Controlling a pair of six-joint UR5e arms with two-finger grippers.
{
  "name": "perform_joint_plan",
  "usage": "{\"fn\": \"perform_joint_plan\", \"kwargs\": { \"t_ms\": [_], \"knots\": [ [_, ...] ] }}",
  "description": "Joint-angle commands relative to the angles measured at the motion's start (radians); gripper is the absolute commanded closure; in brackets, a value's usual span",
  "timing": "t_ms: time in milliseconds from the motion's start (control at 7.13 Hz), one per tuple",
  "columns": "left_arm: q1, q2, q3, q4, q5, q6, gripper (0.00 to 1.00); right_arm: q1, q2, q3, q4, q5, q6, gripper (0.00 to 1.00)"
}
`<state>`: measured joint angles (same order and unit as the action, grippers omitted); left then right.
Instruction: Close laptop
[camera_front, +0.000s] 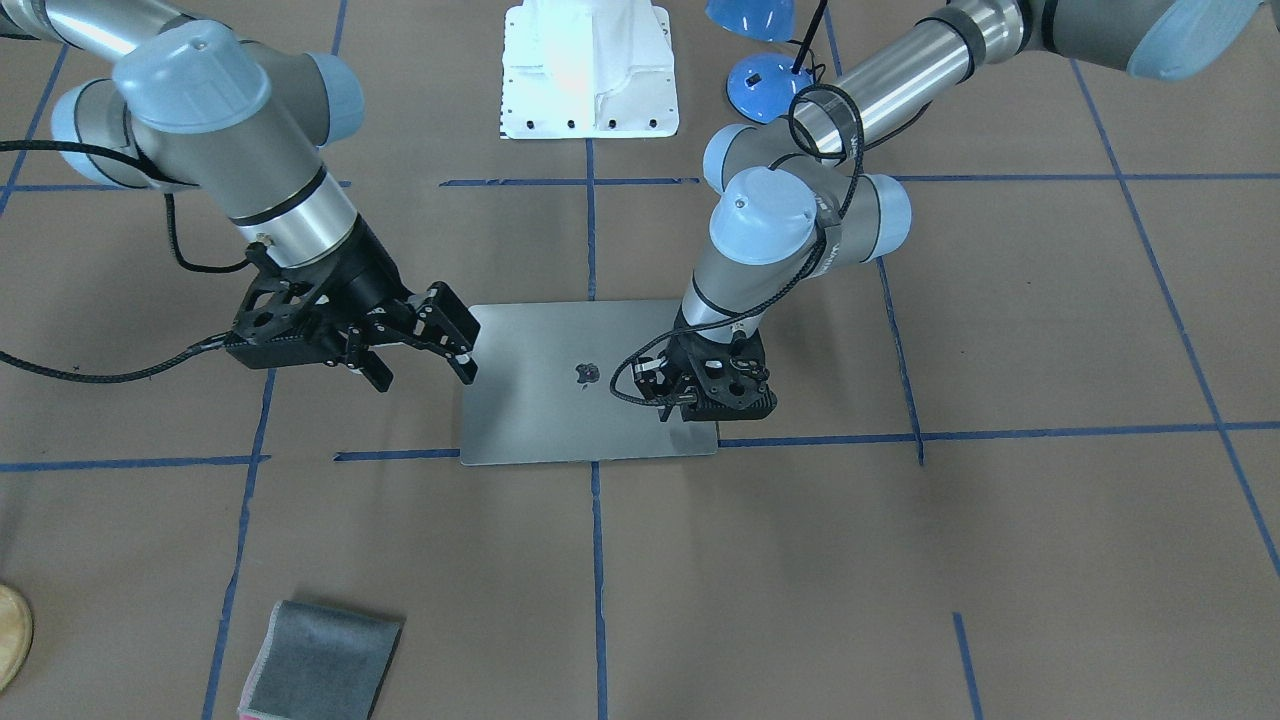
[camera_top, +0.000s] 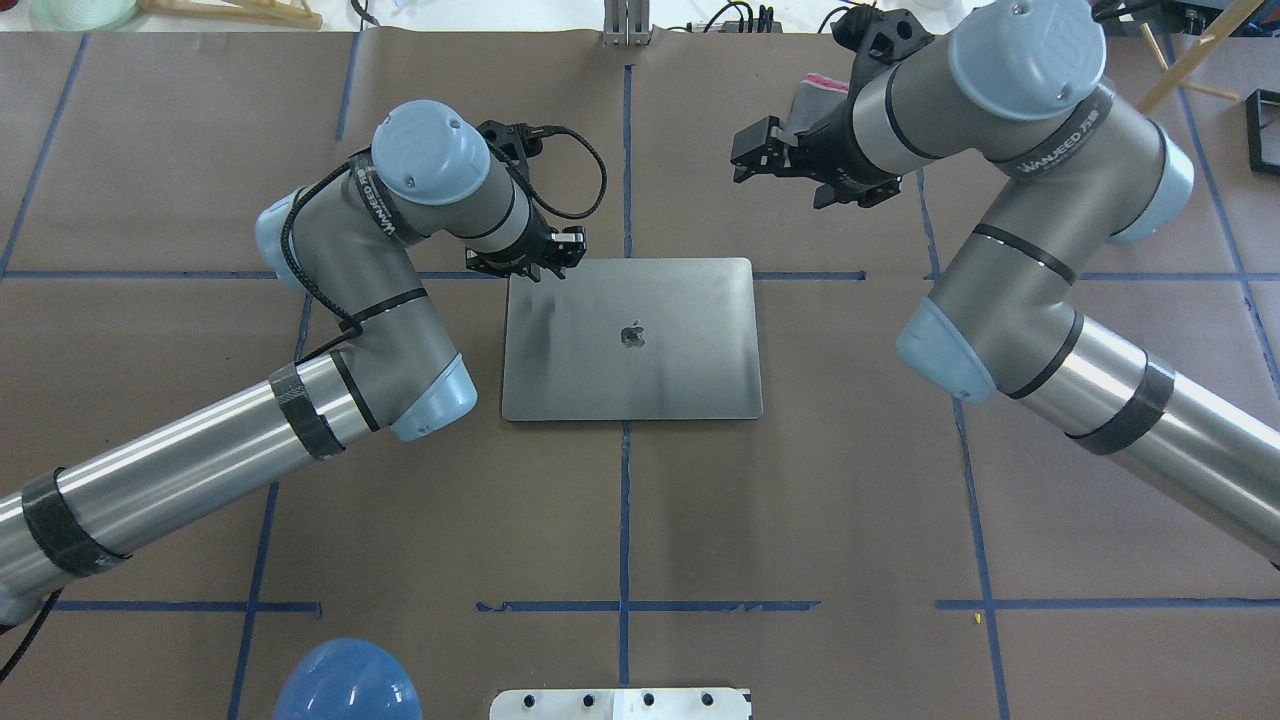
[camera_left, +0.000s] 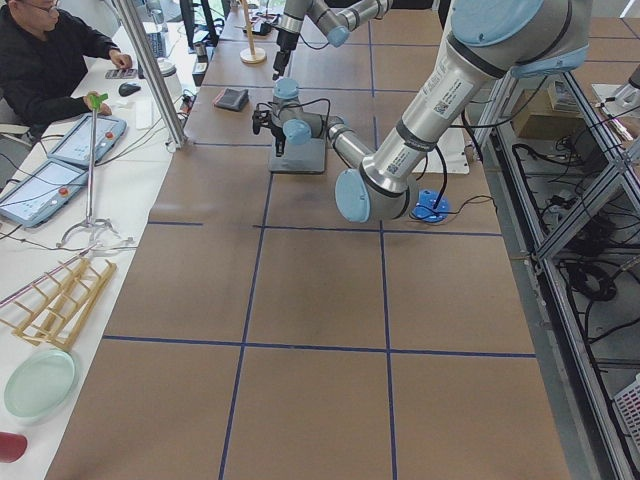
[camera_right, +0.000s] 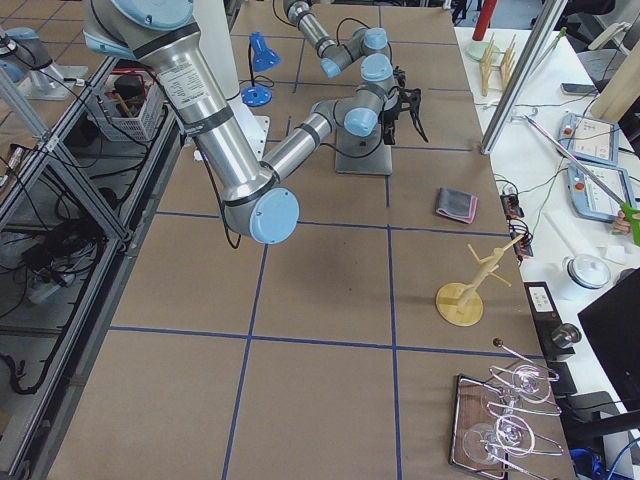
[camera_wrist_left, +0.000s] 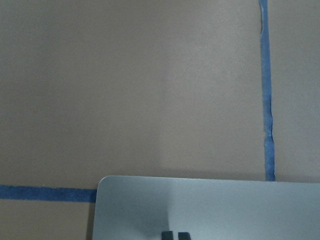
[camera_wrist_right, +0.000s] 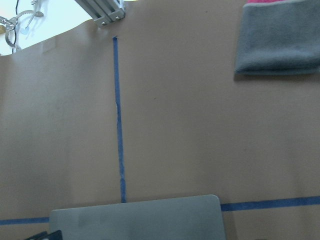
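The laptop (camera_front: 560, 400) lies flat on the brown table with its grey lid shut and the dark apple logo up. It also shows in the overhead view (camera_top: 630, 370) and both wrist views (camera_wrist_left: 225, 205) (camera_wrist_right: 135, 220). My left gripper (camera_front: 703, 408) points straight down at the lid's corner on the operators' side, also seen from overhead (camera_top: 530, 265). Its fingertips (camera_wrist_left: 169, 235) hover close together above the lid, holding nothing. My right gripper (camera_front: 420, 372) is open and empty. It hovers just off the laptop's opposite side edge, above the table (camera_top: 770, 155).
A small folded grey cloth (camera_front: 320, 660) lies on the operators' side of the table, also in the right wrist view (camera_wrist_right: 277, 42). The white robot base (camera_front: 590, 70) and a blue dome-shaped object (camera_front: 760, 85) stand behind the laptop. A person sits at the side desk (camera_left: 50, 60).
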<state>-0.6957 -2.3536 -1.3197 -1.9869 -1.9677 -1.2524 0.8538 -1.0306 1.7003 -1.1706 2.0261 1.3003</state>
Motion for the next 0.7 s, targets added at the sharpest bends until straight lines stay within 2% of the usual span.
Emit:
{"fn": "perform_joint_plan", "kwargs": {
  "t_ms": [0, 140, 280, 421, 561],
  "knots": [
    [-0.127, 0.034, -0.057, 0.102, -0.196, 0.013, 0.0, 0.098, -0.128, 0.091, -0.045, 0.104, -0.12, 0.01],
    [-0.164, 0.101, -0.137, 0.152, -0.213, 0.068, 0.0, 0.131, -0.205, 0.198, -0.214, 0.111, -0.292, 0.01],
    [-0.197, 0.169, -0.235, 0.278, -0.215, 0.209, 0.0, 0.154, -0.251, 0.304, -0.441, 0.096, -0.487, 0.01],
    [-0.25, 0.212, -0.33, 0.409, -0.214, 0.351, 0.0, 0.18, -0.313, 0.381, -0.551, 0.095, -0.65, 0.01],
    [-0.301, 0.291, -0.416, 0.472, -0.215, 0.472, 0.0, 0.247, -0.422, 0.406, -0.548, 0.109, -0.793, 0.01]
  ]
}}
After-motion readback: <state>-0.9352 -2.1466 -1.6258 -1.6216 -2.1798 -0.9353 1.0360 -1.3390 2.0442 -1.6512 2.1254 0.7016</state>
